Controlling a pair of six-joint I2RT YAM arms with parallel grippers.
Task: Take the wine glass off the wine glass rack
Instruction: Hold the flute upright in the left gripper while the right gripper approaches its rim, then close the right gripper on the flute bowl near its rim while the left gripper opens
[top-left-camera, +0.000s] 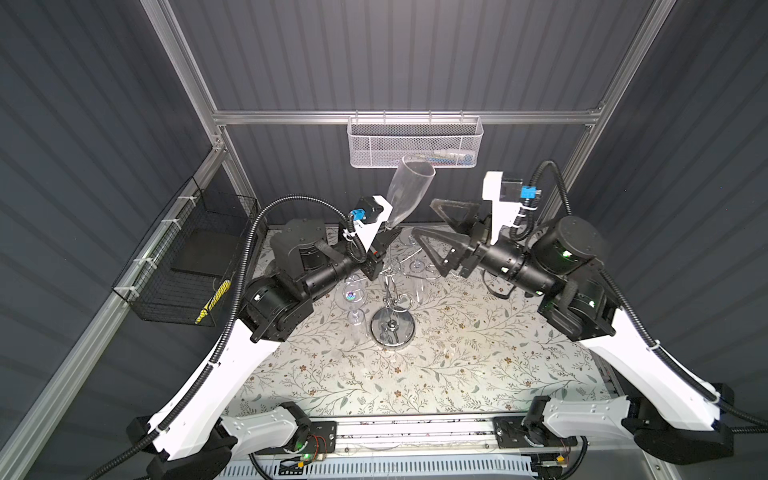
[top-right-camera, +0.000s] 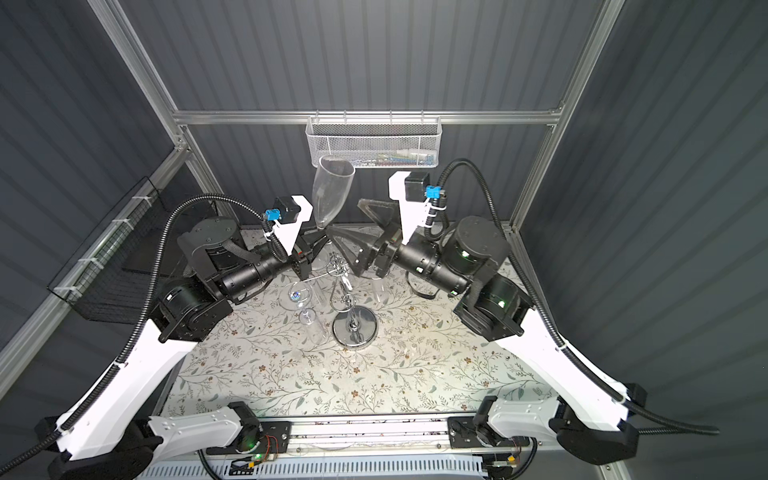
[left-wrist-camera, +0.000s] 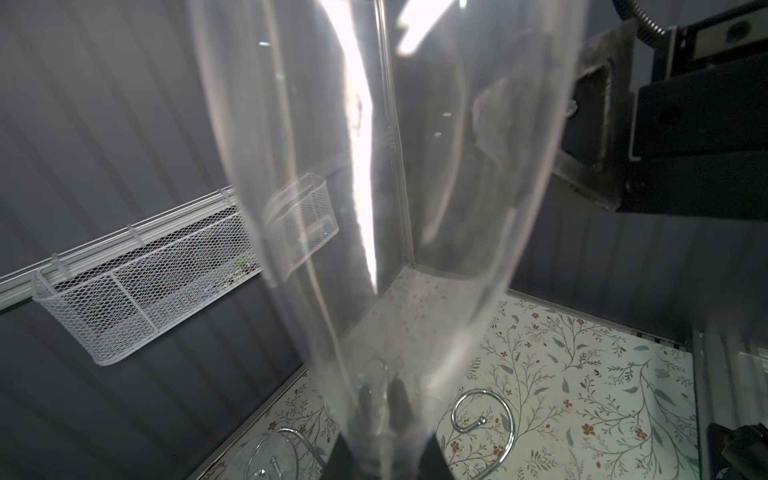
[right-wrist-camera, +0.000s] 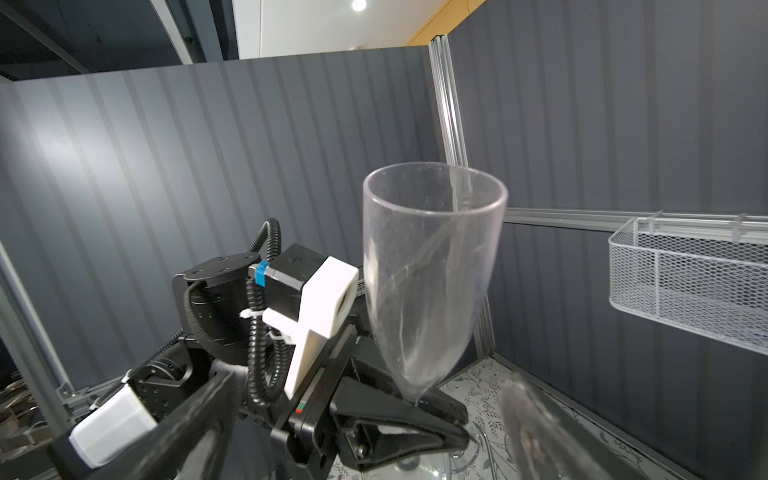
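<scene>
1. Hard against the left wrist lens stands the wine glass (left-wrist-camera: 395, 208), a tall clear flute bowl, smooth and streaked with glare. The left gripper (left-wrist-camera: 386, 457) is clamped on the thin stem under the bowl. A curled chrome hook of the wine glass rack (left-wrist-camera: 481, 421) sits empty below.
2. From the right wrist, the bowl is upright with its rim up, faintly scuffed, tapering to where the black jaws pinch it. Two blurred dark fingers (right-wrist-camera: 187, 415) frame the shot, wide apart with nothing between them.
3. In both top views the glass hangs above the rack's top, toward the far edge of the tabletop (top-left-camera: 415, 382) and about midway between its side edges. It is tilted a little, its rim seen against the white mesh basket (top-left-camera: 415, 145). The right gripper (top-left-camera: 424, 218) gapes just beside it, empty. Other glasses (top-left-camera: 353, 291) dangle upside down from the wire arms, and the mirror-bright round base rests on the flowered cloth.
4. I'd judge the lift-off done: the glass is well above the rack, so it is free of its hook.
5. To do it well, move slowly and steadily. That stem looks slick and slender, so don't twist it. Steer the bowl between the open fingers and clear of the basket, and don't nudge the springy arms, since the neighbouring glasses hang loose
</scene>
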